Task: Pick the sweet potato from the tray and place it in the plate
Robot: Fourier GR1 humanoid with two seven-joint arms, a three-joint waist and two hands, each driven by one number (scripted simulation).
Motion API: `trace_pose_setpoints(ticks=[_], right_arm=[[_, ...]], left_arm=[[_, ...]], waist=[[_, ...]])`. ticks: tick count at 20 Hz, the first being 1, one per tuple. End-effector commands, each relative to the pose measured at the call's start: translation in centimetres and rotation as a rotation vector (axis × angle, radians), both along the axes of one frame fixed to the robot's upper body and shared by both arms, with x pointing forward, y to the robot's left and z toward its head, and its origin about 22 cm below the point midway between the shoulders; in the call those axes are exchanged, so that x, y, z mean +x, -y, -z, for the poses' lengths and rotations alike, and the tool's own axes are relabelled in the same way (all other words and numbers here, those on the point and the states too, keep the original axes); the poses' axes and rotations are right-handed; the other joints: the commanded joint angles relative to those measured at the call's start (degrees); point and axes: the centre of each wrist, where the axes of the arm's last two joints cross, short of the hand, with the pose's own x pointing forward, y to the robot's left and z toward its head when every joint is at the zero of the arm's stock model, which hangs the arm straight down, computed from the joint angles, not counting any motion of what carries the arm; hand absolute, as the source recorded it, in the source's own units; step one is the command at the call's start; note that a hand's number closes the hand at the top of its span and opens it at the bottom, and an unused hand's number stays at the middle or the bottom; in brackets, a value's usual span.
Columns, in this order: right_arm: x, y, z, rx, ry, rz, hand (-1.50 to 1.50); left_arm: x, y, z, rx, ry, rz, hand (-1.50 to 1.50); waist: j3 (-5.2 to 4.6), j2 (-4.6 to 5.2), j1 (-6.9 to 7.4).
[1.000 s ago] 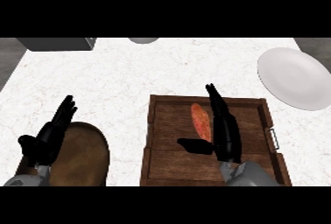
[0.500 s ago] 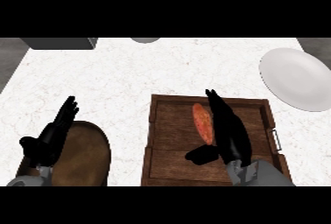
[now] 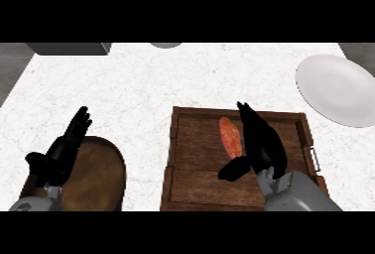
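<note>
An orange sweet potato point(image 3: 230, 137) lies lengthwise in the brown wooden tray point(image 3: 192, 163) at the lower middle. My right hand point(image 3: 260, 144) is over the tray just right of the sweet potato, fingers straight and pointing away, thumb point(image 3: 234, 170) spread out below the potato's near end. It is open and covers part of the potato's right side. The white plate point(image 3: 336, 89) sits at the upper right, beyond the tray. My left hand point(image 3: 62, 151) rests open at the lower left, fingers up.
A round brown wooden board point(image 3: 95, 176) lies under my left hand. A grey box point(image 3: 70, 47) and a grey round object point(image 3: 166, 44) stand at the counter's far edge. White marble counter point(image 3: 147, 84) spreads between tray and far edge.
My right hand has lowered beside the sweet potato and its thumb is still out to the left. The left hand has stayed put.
</note>
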Motion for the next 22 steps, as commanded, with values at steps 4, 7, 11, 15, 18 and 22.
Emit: trace_pose_setpoints(ticks=[4, 7, 11, 15, 18, 22], right_arm=[[0.7, -0.5, 2.1, -0.061, -0.13, 0.0, -1.5], [1.7, 0.0, 2.0, -0.059, -0.117, 0.03, -1.5], [1.1, -1.3, 3.5, -0.081, -0.117, 0.028, -1.5], [2.3, -0.2, 5.3, -0.129, -0.162, 0.033, -1.5], [3.2, 2.0, 6.1, -0.129, -0.161, 0.055, -1.5], [3.2, 1.2, 7.3, -0.059, -0.215, -0.066, 1.5]], left_arm=[[-0.1, 0.4, -0.9, 0.003, 0.011, 0.001, 0.0], [-0.7, -1.2, 0.4, -0.015, -0.007, 0.004, 0.0], [-0.8, -0.5, 0.2, 0.002, 0.004, -0.002, 0.0], [-0.2, -0.5, 0.7, 0.001, 0.007, 0.003, 0.0], [0.3, -0.5, -2.2, 0.001, -0.017, -0.005, 0.0], [1.1, 0.2, -0.2, 0.001, -0.009, -0.001, 0.0]], waist=[[0.03, 0.02, 0.28], [0.02, 0.05, 0.14], [0.02, 0.03, 0.16], [0.02, 0.07, 0.14], [0.04, 0.05, 0.23], [0.03, 0.17, 0.11]])
